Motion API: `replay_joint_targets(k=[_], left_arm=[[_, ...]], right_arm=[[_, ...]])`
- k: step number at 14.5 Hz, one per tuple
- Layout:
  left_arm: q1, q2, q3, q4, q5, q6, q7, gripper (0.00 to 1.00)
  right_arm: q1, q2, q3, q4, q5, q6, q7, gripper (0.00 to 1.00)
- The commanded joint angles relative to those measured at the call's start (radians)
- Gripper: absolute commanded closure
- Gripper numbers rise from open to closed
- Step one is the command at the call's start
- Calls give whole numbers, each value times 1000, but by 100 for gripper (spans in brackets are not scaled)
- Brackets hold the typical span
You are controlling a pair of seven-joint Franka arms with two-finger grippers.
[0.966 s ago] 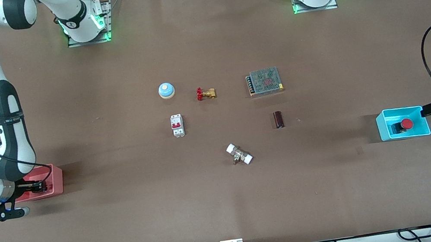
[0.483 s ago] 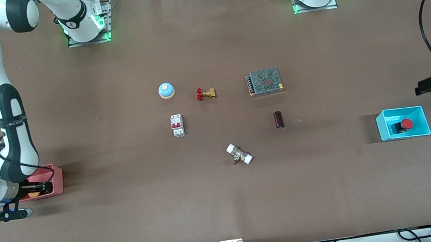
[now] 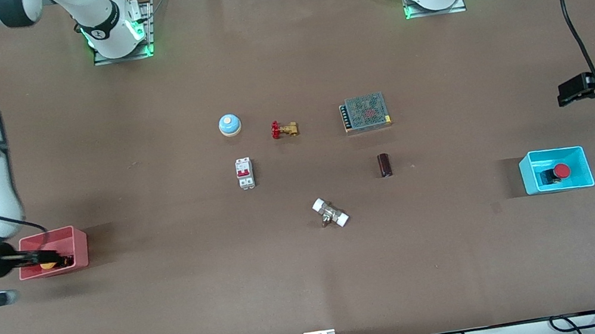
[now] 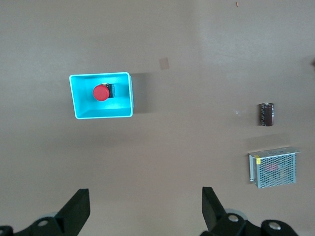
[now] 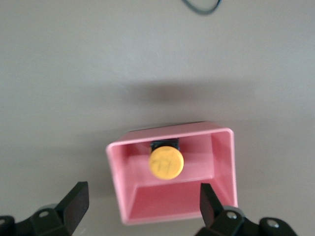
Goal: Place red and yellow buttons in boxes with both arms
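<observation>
The red button [image 3: 561, 170] lies in the cyan box [image 3: 529, 176] at the left arm's end of the table. They also show in the left wrist view, red button [image 4: 101, 92] in cyan box [image 4: 76, 98]. My left gripper [image 3: 563, 93] is open and empty, up over bare table near that box; its own view [image 4: 146, 206] shows wide-spread fingers. The yellow button [image 3: 49, 265] lies in the pink box [image 3: 78, 246] at the right arm's end. My right gripper [image 3: 40, 256] is open and empty above the pink box [image 5: 224, 162] and yellow button [image 5: 166, 163]; its fingers [image 5: 142, 204] are apart.
In the table's middle lie a blue-and-white bell [image 3: 229, 124], a brass valve with red handle [image 3: 284, 129], a white circuit breaker [image 3: 245, 173], a mesh power supply [image 3: 365, 112], a dark cylinder [image 3: 385, 165] and a white-ended fitting [image 3: 330, 213].
Both grippers have risen away from their boxes. The left gripper has left the cyan box's side. The right arm is still above the pink box and yellow button.
</observation>
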Motion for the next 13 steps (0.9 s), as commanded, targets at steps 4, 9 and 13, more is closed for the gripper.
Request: replay_joint_targets(k=[4, 9, 13], left_arm=[[-72, -149, 113, -142, -49, 4, 0, 0], [-73, -229, 135, -204, -54, 7, -1, 0], [-75, -289, 146, -260, -54, 12, -1, 0]], right_arm=[[37, -190, 2, -24, 9, -149, -8, 0], [70, -225, 0, 78, 5, -306, -7, 0], [93, -262, 12, 78, -61, -321, -2, 0]])
